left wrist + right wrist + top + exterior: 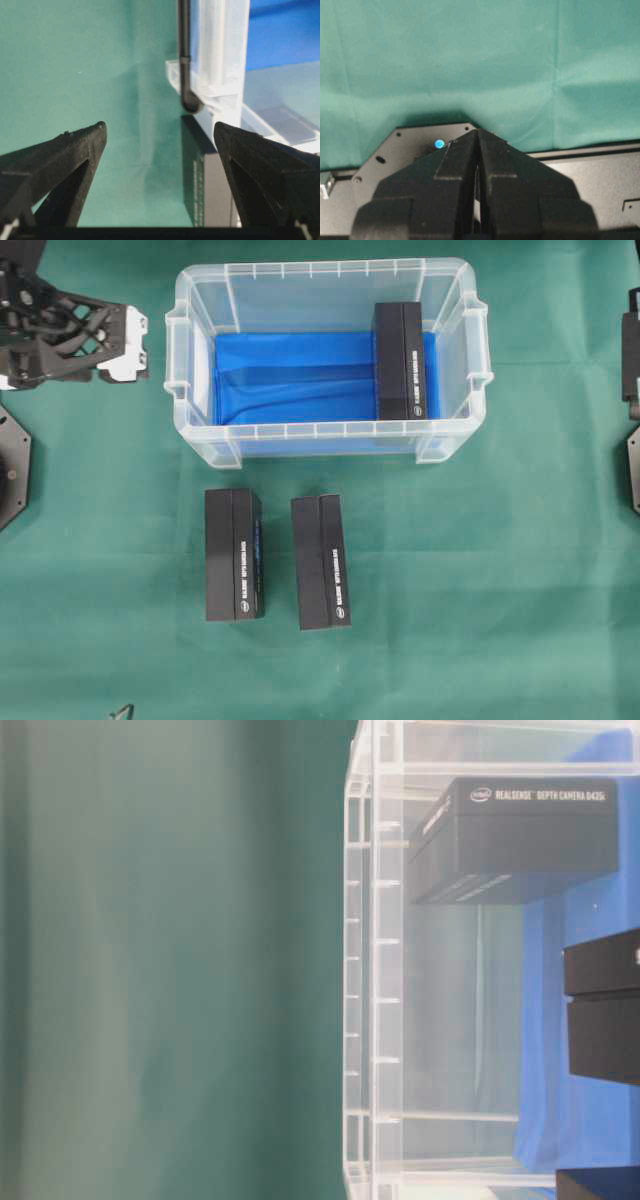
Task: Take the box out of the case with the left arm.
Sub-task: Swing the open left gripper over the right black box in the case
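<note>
The case (180, 350) is a clear bin with a blue bottom, standing at the back middle of the green cloth. One black box (401, 360) lies inside it against the right end wall; it also shows in the table-level view as the box (520, 830) behind the clear wall of the case (375, 970). My left gripper (128, 343) hovers left of the case, outside it. In the left wrist view that gripper (160, 127) is open with cloth and part of a black box showing between its fingers, and the case corner (220, 75) is ahead to the right. My right gripper (477, 131) is shut and empty.
Two more black boxes (234, 554) (321, 561) lie side by side on the cloth in front of the case. One of them (200, 190) shows low in the left wrist view. Black arm bases sit at the left edge (10, 470) and right edge (632, 465).
</note>
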